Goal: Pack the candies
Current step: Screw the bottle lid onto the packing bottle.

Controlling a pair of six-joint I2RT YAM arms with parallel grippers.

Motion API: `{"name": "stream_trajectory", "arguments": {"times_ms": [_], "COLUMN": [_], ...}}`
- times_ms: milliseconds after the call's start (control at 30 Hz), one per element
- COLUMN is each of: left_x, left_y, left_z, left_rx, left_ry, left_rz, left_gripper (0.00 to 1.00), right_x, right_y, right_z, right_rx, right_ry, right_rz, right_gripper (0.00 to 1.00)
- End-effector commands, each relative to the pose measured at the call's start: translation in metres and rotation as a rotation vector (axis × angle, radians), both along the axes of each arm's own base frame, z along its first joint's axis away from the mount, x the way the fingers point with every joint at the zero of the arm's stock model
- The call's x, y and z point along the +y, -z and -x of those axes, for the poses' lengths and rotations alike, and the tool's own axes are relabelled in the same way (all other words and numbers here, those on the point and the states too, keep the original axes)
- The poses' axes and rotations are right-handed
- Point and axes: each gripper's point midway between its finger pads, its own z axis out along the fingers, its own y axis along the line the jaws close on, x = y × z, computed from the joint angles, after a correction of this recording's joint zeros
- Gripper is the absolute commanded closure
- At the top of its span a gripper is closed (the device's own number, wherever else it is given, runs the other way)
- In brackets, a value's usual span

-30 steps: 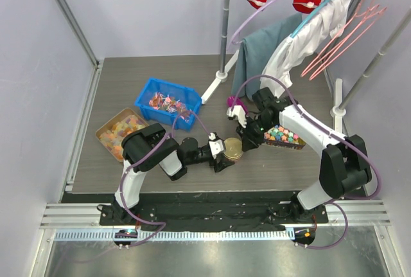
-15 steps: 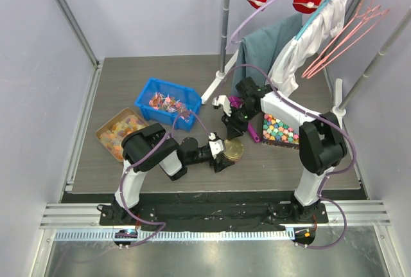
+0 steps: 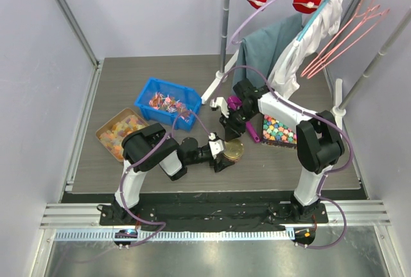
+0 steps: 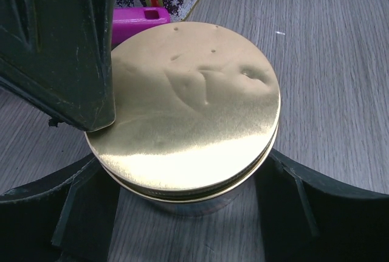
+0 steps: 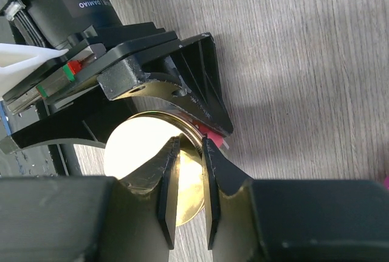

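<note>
The candies [image 3: 168, 103], tiny red and pink wrapped sweets, lie in a blue bin [image 3: 146, 92] left of centre. A glass jar with a dented gold lid [image 3: 234, 150] stands in front of the arms. My left gripper [image 3: 225, 152] reaches in from the left and is shut on the jar; in the left wrist view its fingers [image 4: 285, 195] flank the jar under the lid [image 4: 188, 104]. My right gripper [image 3: 228, 133] hangs just over the lid's far edge. In the right wrist view its jaws [image 5: 189, 140] stand a narrow gap apart, empty, over the lid [image 5: 140, 152].
A tray of orange-yellow gummy pieces [image 3: 121, 133] sits at the left. A tin of pastel star sweets [image 3: 281, 130] and a purple block [image 3: 254, 135] lie right of the jar. A clothes rack with garments [image 3: 282, 45] stands behind.
My right arm has swung left from over the tin of pastel stars to above the jar's lid and dropped lower. The left gripper and jar have not moved.
</note>
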Motion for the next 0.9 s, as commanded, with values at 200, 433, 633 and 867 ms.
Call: {"name": "stream_trajectory", "arguments": {"times_ms": [200, 433, 633, 867], "left_x": [-0.001, -0.001, -0.001, -0.001], "left_y": [-0.025, -0.024, -0.026, -0.025], "left_z": [-0.016, -0.016, -0.017, -0.017], "left_rx": [-0.129, -0.126, -0.13, -0.126], "left_ry": [-0.045, -0.046, -0.049, -0.048], "left_rz": [0.086, 0.085, 0.088, 0.086], "left_gripper": [0.19, 0.19, 0.19, 0.19], "right_x": [-0.033, -0.056, -0.062, -0.067], "right_y": [0.003, 0.005, 0.002, -0.012], "right_z": [0.025, 0.038, 0.055, 0.066], "right_rx": [0.016, 0.02, 0.04, 0.009], "right_ry": [0.016, 0.058, 0.065, 0.072], "right_rz": [0.061, 0.079, 0.071, 0.057], "right_gripper": [0.76, 0.76, 0.76, 0.76]}}
